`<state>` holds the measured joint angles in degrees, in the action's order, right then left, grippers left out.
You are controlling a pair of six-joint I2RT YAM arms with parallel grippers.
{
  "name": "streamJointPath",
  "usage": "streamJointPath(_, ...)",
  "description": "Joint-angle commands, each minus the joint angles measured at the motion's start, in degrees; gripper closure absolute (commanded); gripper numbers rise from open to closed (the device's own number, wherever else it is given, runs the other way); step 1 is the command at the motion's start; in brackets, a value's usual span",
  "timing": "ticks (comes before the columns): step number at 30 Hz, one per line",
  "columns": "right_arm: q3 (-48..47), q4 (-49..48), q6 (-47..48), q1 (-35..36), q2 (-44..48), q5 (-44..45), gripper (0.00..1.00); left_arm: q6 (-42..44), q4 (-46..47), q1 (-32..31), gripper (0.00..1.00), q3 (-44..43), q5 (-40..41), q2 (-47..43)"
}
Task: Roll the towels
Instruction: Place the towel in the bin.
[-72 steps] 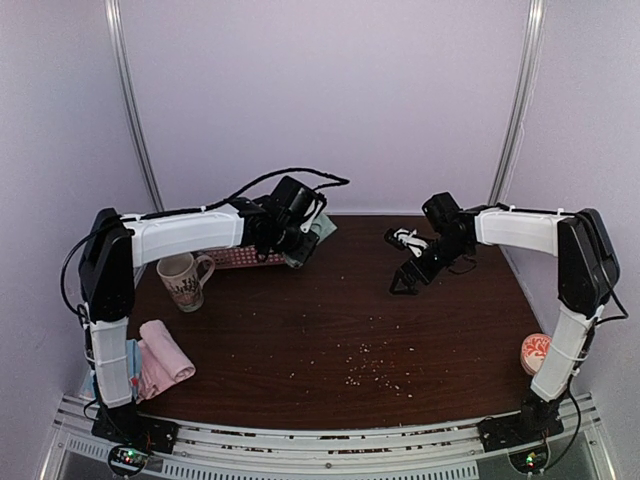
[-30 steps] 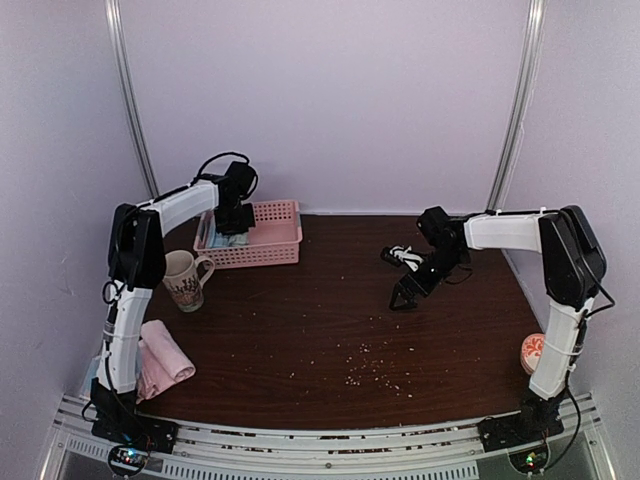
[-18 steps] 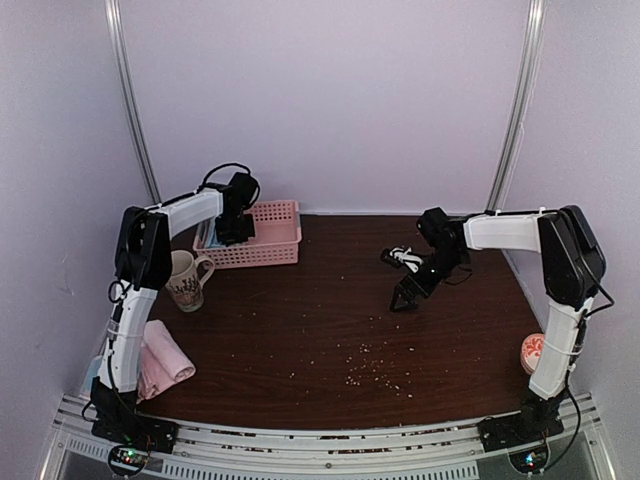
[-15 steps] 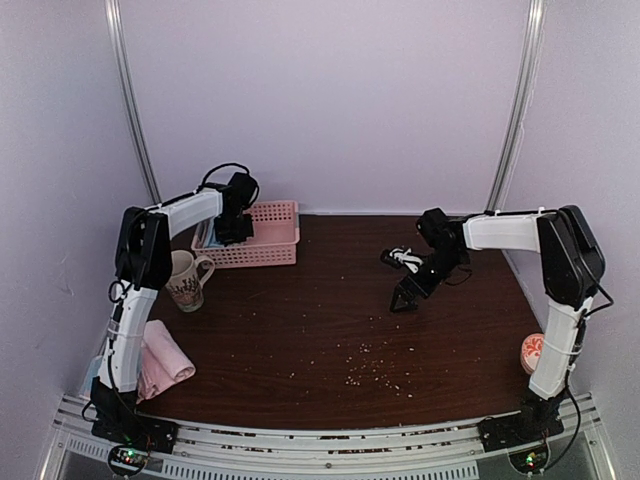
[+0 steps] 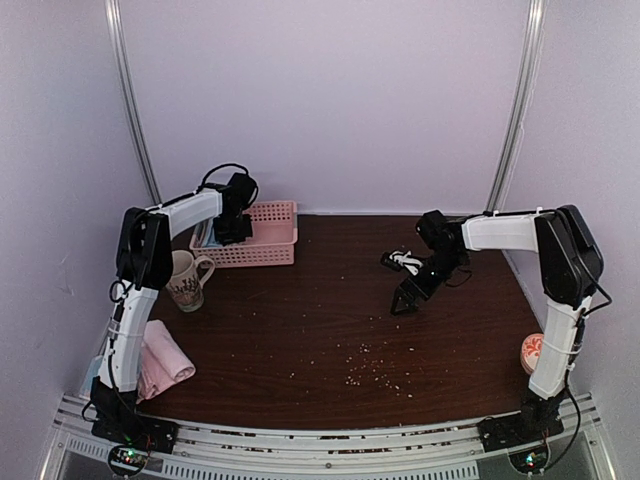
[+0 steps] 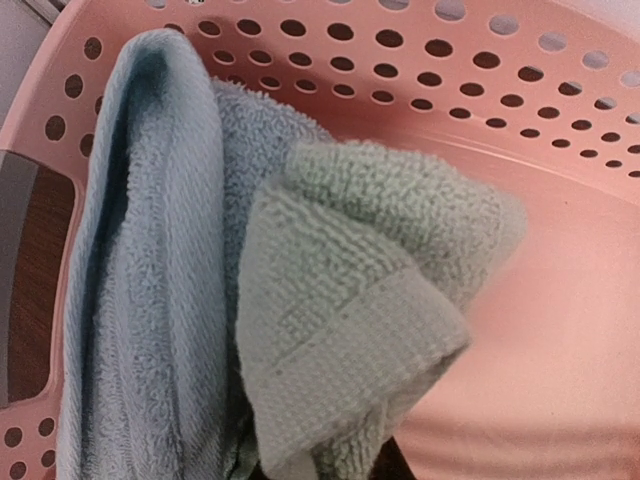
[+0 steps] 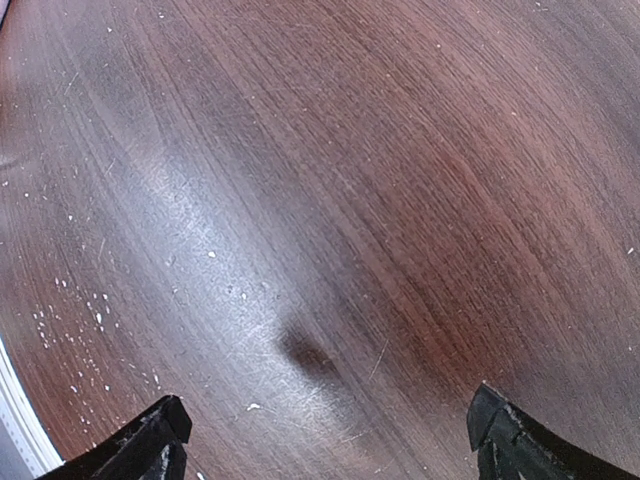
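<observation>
A pale sage green towel (image 6: 350, 300), rolled, lies in the pink basket (image 6: 560, 300) against a light blue towel (image 6: 150, 280). Its near end runs down between dark jaws at the bottom of the left wrist view. My left gripper (image 5: 232, 232) is down in the basket's left end, shut on that green towel. A pink towel (image 5: 165, 358) lies rolled at the table's front left. My right gripper (image 5: 403, 297) hangs open just above bare wood right of centre, its fingertips (image 7: 150, 440) wide apart with nothing between them.
A patterned mug (image 5: 183, 279) stands in front of the basket (image 5: 270, 235). A small black and white camera is mounted on the right gripper. A pink and white round thing (image 5: 537, 352) sits at the right edge. Crumbs (image 5: 370, 365) dot the middle front.
My left arm swung from the basket's right end to its left end with the green towel and lowered it inside. The right gripper barely shifted.
</observation>
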<state>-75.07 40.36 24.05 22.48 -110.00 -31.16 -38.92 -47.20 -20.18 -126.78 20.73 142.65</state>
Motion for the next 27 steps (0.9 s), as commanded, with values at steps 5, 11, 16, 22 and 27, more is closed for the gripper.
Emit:
streamJointPath(5, -1.35, 0.78, 0.61, -0.21, -0.66, -0.84, 0.0, -0.02, -1.62, 0.86, 0.84, 1.14, 0.54, 0.19)
streamJointPath(11, -1.31, 0.96, 0.65, -0.16, -0.83, -0.88, 0.0, 0.4, -1.66, 0.9, 0.61, 1.69, 0.91, -1.28)
streamJointPath(16, -1.46, 1.15, 0.75, -0.18, -1.16, -1.01, 0.0, 0.86, -1.66, 0.78, 0.61, 1.8, 1.51, -1.95)
streamJointPath(22, -1.49, 1.27, 0.73, -0.16, -1.25, -1.01, 0.0, 1.56, -1.67, 0.0, 0.61, 1.18, 2.42, -4.06)
streamJointPath(27, -1.62, 1.44, 0.82, -0.16, -1.51, -0.96, 0.0, 1.9, -1.66, -0.28, 0.61, 0.92, 3.07, -6.02)
